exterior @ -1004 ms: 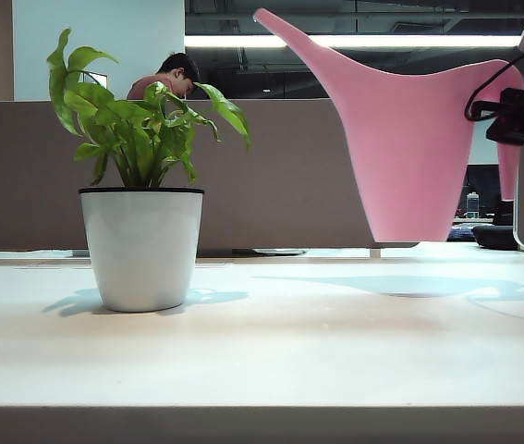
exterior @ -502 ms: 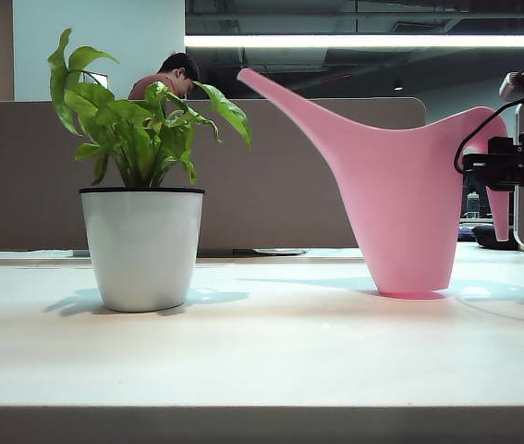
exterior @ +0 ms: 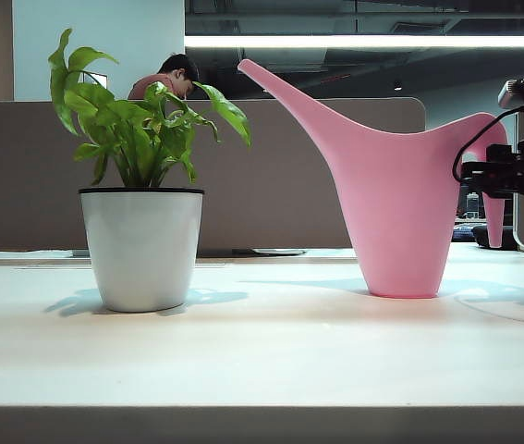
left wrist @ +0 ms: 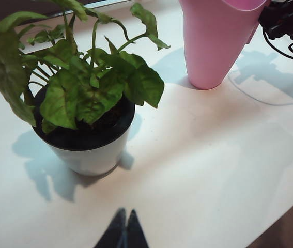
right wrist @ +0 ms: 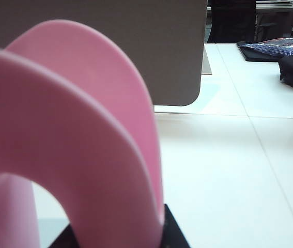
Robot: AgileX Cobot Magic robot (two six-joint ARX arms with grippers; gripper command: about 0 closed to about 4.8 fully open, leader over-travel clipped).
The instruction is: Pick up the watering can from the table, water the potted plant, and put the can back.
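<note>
1 pink watering can [exterior: 400, 213], 1 potted plant [exterior: 141, 194].

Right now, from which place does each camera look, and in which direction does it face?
Exterior view: low at the table's front edge, looking level across at the potted plant and watering can; right gripper on the can's handle.
Left wrist view: above the table, looking down on plant and can; left gripper fingertips closed, empty.
Right wrist view: behind the can's handle, looking along the table; a dark finger shows beneath it.
Shared: all three see the can.
</note>
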